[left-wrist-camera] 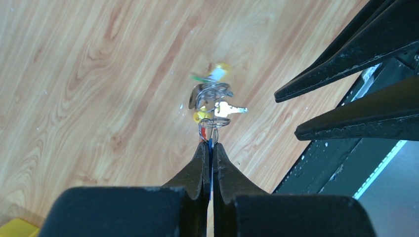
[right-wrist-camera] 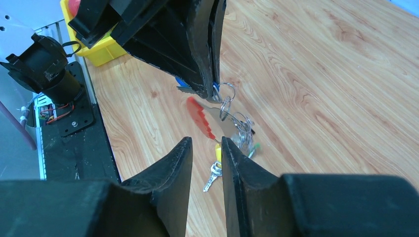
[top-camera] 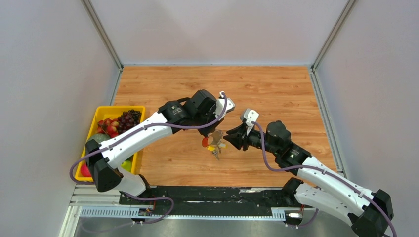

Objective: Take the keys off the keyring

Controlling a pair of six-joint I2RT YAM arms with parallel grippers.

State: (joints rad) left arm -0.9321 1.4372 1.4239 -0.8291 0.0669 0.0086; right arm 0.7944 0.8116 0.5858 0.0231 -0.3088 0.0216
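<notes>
Over the middle of the wooden table [top-camera: 276, 94], a little toward its near edge, the two arms meet. The left arm stretches in from the near-left corner, its forearm raised and its wrist bent so the left gripper [top-camera: 215, 132] points down at a slant. Its fingers are pressed tight together on a thin blue sliver, which we take for the blue key [left-wrist-camera: 211, 144], at the top of the bunch. The keyring [left-wrist-camera: 214, 123] hangs right below those tips, with its red clip [right-wrist-camera: 200, 118] curving off to one side. The other keys [left-wrist-camera: 228, 109] dangle beneath it, one with a yellow head and one with a green head [right-wrist-camera: 255, 147]. We cannot tell whether the lowest one touches the wood.

The right arm comes in from the near-right corner, low and nearly level, wrist turned toward the bunch. The right gripper [right-wrist-camera: 204, 142] stands partly open with nothing between its fingers — its tips sit just beside the hanging keys, on their right. We cannot make out any contact.

A yellow tray [top-camera: 105, 109] of fruit sits at the left edge.
</notes>
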